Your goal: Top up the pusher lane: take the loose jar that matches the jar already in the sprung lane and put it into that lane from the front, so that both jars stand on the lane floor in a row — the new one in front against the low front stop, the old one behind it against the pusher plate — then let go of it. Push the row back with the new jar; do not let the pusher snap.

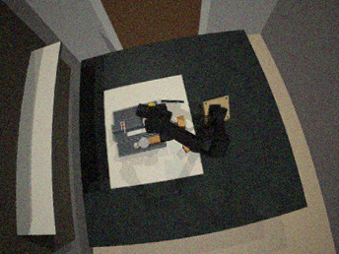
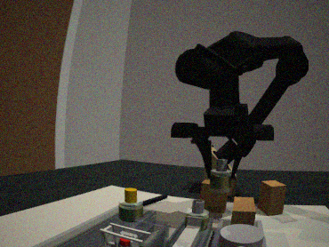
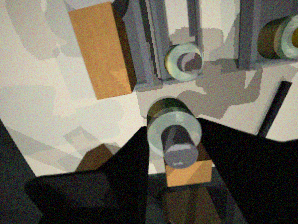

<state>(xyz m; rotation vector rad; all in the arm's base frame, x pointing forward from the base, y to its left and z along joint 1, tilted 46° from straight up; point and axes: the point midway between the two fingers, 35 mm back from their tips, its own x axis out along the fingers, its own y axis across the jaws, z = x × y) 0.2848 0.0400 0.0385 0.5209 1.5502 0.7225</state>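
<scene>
My gripper is shut on a greenish jar with a grey cap. It holds the jar roughly upright, raised in front of the open lane ends. The matching grey-capped jar stands in the sprung lane near its front end, between grey rails. The grey lane rack spreads away from the gripper. A yellow-capped jar stands in another lane. The low front stop and the pusher plate cannot be made out clearly. In the top view the arm hides the held jar.
Orange-brown blocks stand around the rack front, one beside the sprung lane. A black rod lies on the white mat. A round grey-topped object stands at a side lane.
</scene>
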